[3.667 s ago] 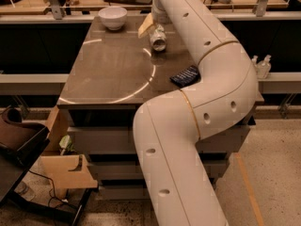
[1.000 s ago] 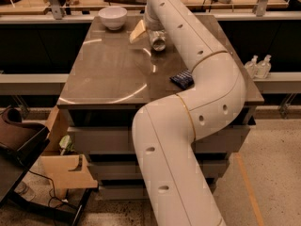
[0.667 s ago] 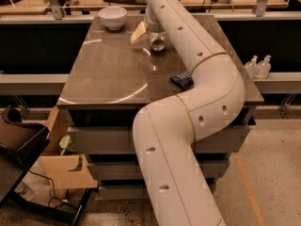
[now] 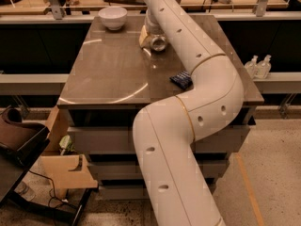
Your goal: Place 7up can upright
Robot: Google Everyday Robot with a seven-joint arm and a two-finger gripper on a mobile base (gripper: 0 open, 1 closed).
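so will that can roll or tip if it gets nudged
Likely light: the can looks like thin metal, so a nudge could shift it. Its round body would probably roll as it lies on its side. The glossy table may let it slide. The pincer sits right beside it.

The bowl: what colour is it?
The bowl is white, camera view; the gripper is at the 7up can.

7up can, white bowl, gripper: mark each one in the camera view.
7up can (image 4: 158,43): camera view, on its round silvery end.
white bowl (image 4: 113,19): camera view, on its outer wall.
gripper (image 4: 149,35): camera view, on its pale tip beside the 7up can, under the arm's far end.
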